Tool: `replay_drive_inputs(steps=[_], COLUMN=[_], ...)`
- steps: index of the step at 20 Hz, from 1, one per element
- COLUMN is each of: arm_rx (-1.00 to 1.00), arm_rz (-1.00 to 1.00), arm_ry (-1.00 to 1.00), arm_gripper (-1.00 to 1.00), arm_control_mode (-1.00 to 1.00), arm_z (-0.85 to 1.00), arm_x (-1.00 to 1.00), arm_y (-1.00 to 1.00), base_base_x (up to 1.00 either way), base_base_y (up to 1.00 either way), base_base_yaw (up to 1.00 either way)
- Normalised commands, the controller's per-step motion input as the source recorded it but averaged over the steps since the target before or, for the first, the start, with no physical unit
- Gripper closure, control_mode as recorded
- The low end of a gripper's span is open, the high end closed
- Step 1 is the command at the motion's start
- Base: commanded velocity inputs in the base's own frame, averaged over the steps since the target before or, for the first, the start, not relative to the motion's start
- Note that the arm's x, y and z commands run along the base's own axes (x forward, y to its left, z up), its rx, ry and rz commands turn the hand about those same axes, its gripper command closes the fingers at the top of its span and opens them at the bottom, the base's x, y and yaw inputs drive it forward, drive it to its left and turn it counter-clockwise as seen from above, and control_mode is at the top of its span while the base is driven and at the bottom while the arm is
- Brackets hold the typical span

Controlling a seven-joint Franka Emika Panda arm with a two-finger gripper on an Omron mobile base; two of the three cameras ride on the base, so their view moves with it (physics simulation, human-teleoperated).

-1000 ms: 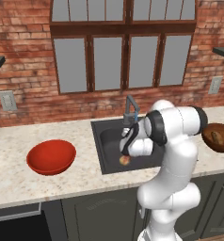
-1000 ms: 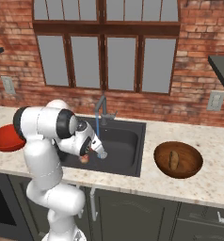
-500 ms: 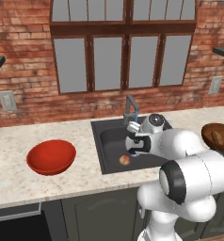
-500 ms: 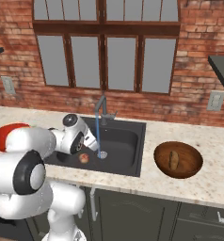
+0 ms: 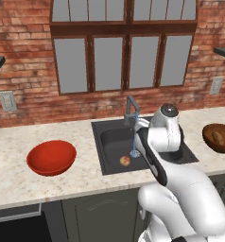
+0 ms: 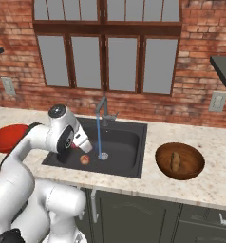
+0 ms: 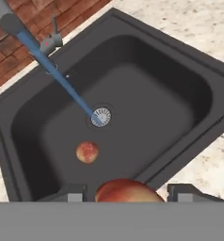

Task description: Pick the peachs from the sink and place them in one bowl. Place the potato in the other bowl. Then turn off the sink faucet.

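The gripper (image 7: 128, 195) clasps one reddish peach (image 7: 128, 190) over the sink (image 7: 180, 89) rim; the red bowl (image 5: 51, 157) (its destination, I judge) lies well left of the sink.

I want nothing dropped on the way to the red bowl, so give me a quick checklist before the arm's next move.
1. Peach sits between the gripper tips: ok.
2. Grip firm enough to carry: cannot tell.
3. Red bowl empty and ready: ok.
4. Second peach still in the sink: ok, fetch it after.
5. Potato already in the brown bowl: ok.
6. Faucet off: not ok, water running.
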Motion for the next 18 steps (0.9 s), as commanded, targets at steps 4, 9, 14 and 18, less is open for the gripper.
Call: replay_drive_inputs(steps=[4,9,14,18], arm_rx=[0.00,0.01,0.03,0.01], arm_rz=[0.00,0.00,0.00,0.00], arm_ry=[0.37,0.31,0.25,0.18], arm_gripper=[1.00,1.00,1.00,1.00], arm_control_mode=[-1.00,-1.00,-1.00,-1.00], arm_z=[0.91,0.55,0.29,0.09], arm_x=[-0.50,-0.13,-0.06,-0.14], arm_y=[0.11,0.48,0.68,0.82], base_base_x=[0.00,0.00,0.00,0.00], base_base_y=[0.00,0.00,0.00,0.00], base_base_yaw=[0.00,0.00,0.00,0.00])
